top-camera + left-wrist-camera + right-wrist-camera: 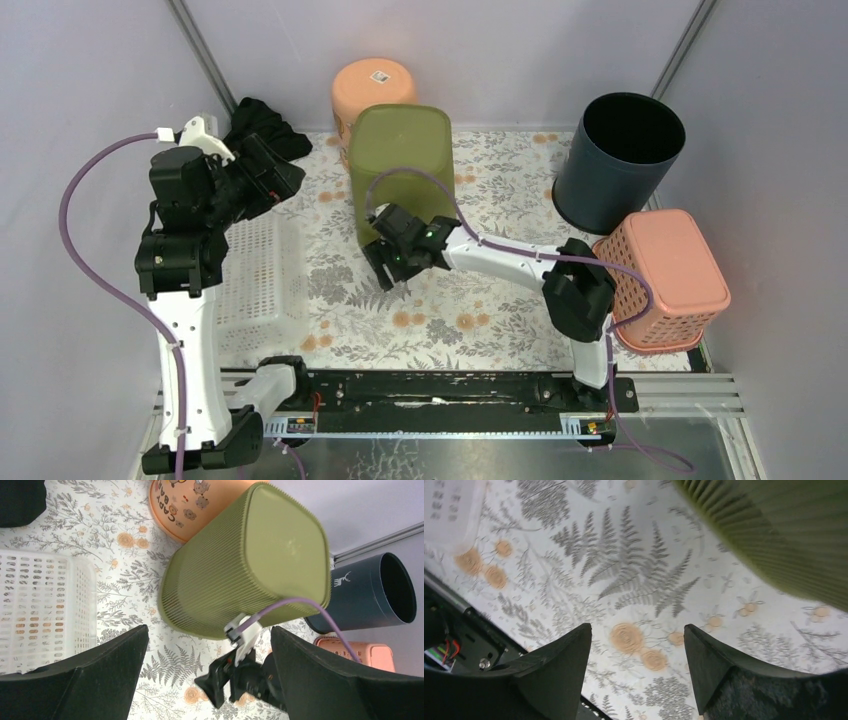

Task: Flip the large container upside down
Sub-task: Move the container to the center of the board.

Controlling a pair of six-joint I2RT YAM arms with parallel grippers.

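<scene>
Standing mouth-down near the middle of the far edge, the green ribbed container (400,165) shows its closed base upward. The right gripper (393,262) hovers just on its near side, jaws wide, nothing between them. The left gripper (208,629), toward the left edge over the white basket (262,270), gapes wide and empty too

Pale lilac walls (90,60) on three sides; floral tablecloth (480,310); metal corner posts (205,60), possibly aluminium; even light.
</scene>
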